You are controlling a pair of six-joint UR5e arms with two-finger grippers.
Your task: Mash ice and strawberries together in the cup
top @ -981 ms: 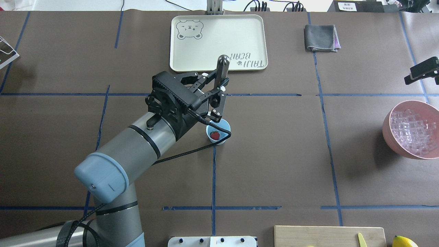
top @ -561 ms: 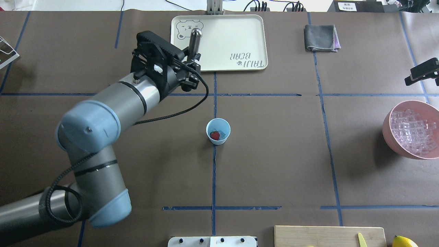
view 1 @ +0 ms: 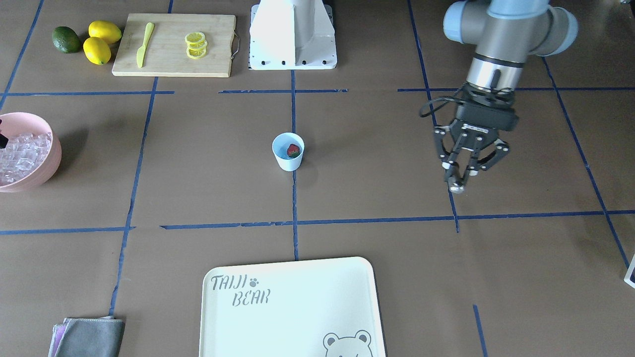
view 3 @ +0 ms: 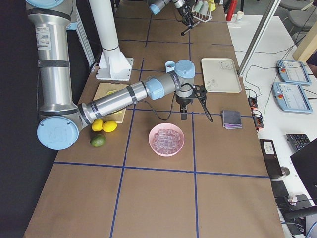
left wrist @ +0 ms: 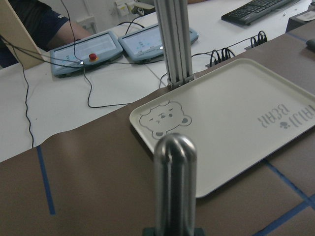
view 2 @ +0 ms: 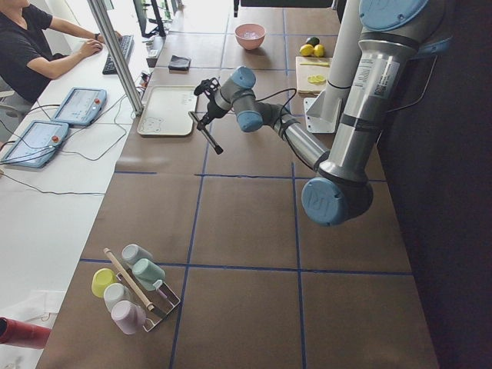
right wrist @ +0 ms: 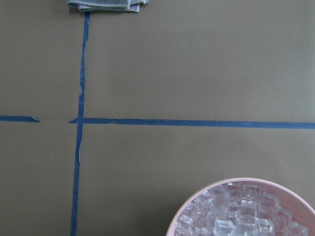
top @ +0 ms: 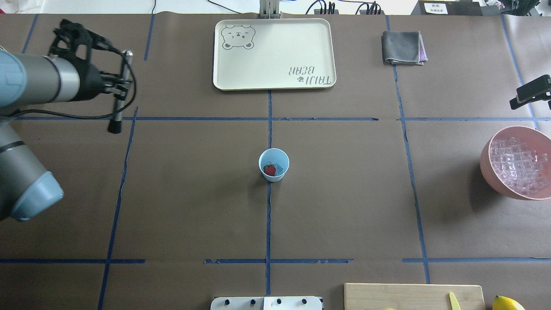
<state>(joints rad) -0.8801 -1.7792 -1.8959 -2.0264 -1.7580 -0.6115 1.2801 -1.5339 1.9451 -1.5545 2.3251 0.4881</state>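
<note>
Left gripper (view 1: 462,172): fingers closed on a metal muddler (top: 118,107), gripped partway along its shaft. The left wrist view showed the rounded steel end sticking out past the fingers towards the tray. The gripper was over the table on the robot's left side, well apart from the cup.

Cup (view 1: 287,162): pale blue, upright, standing alone near the middle of the table beside a blue tape line. Nothing touched it.

Strawberry (top: 269,170): one red berry, lying inside the cup against the wall. A paler patch showed next to it on the cup floor; I could not tell whether that was ice.

Ice (top: 516,165): clear cubes heaped in the pink bowl (view 1: 42,176) on the table's right side, well apart from the cup.

Right gripper (view 3: 183,114): pointed down over the table near the pink bowl, on the side towards the grey cloth (top: 402,47). Its wrist view looked straight down on the bowl's rim and the tape cross, with no fingers in sight. I could not tell whether it was open or closed.

Also on the table:
- The cream bear-print tray (top: 275,51) lay on the far side from the robot.
- A wooden cutting board (view 1: 168,49) beside the robot's base carried a yellow knife (view 1: 144,43) and stacked lemon slices (view 1: 196,44).
- Two whole lemons (view 1: 96,50) and a dark green fruit (view 1: 66,39) lay just off the board.
</note>
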